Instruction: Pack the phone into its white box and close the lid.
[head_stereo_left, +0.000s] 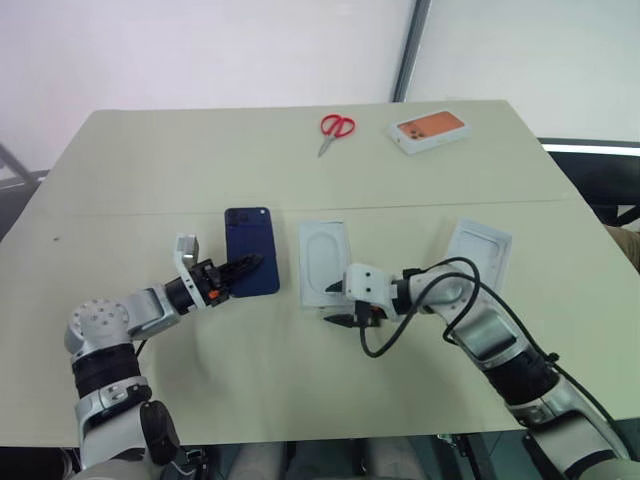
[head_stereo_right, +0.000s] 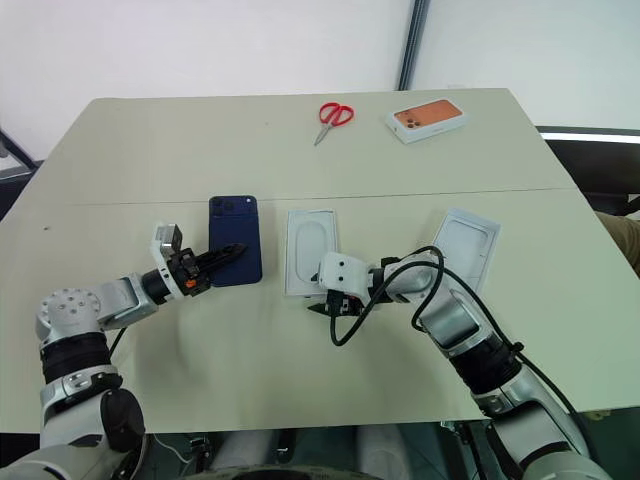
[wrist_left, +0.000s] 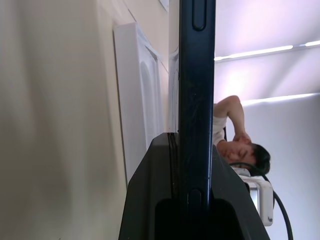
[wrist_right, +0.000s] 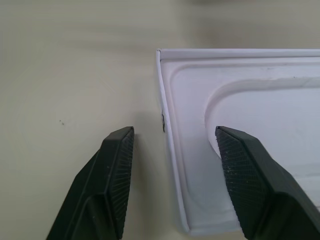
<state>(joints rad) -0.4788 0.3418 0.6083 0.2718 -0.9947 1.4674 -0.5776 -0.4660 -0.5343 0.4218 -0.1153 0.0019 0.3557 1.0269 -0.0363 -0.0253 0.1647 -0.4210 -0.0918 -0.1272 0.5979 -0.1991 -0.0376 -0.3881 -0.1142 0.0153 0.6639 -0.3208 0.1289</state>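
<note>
Phone (head_stereo_left: 251, 263) clamped edgewise in left gripper (head_stereo_left: 240, 271); right gripper (wrist_right: 172, 165) spread, fingers straddling white box (head_stereo_left: 324, 262) wall.

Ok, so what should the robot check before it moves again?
1. Left claw shut on the phone: ok.
2. Right claw open, one finger on each side of the white box's edge: ok.
3. Phone inside the box: not ok, it sits beside the box.
4. Lid on the box: not ok, it lies apart on the table.
5. Scissors and orange-picture box out of the way: ok, both sit at the far side.
</note>
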